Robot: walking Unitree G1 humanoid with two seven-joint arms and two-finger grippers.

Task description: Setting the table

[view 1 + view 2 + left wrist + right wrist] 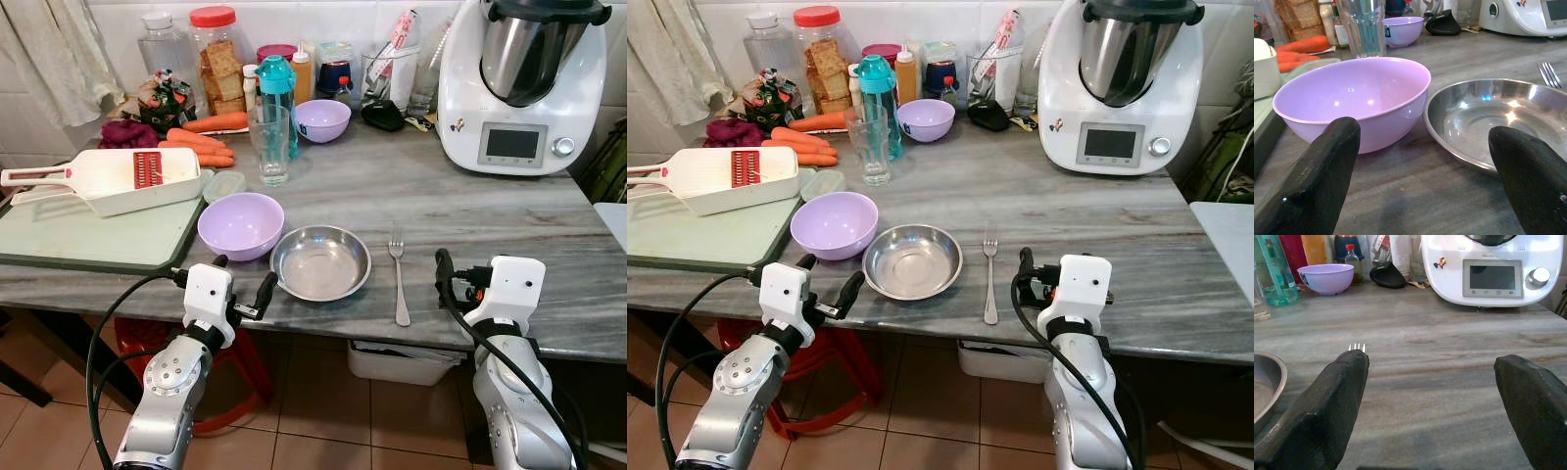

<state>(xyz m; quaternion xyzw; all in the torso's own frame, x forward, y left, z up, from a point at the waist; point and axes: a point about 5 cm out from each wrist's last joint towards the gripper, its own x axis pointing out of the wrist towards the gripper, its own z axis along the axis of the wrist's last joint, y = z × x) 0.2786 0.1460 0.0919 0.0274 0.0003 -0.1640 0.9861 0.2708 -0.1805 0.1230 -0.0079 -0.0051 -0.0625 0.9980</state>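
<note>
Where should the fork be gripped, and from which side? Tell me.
Probably the fork by its handle end, nearest the counter edge. It lies flat, tines pointing away, beside the steel plate. The open right end effector sits just right of it, so come from above on that side.

A shallow steel plate (320,262) sits upright near the counter's front edge, empty. A lavender plastic bowl (241,225) touches its left rim, also empty. A fork (399,277) lies just right of the plate, tines toward the back.
</note>
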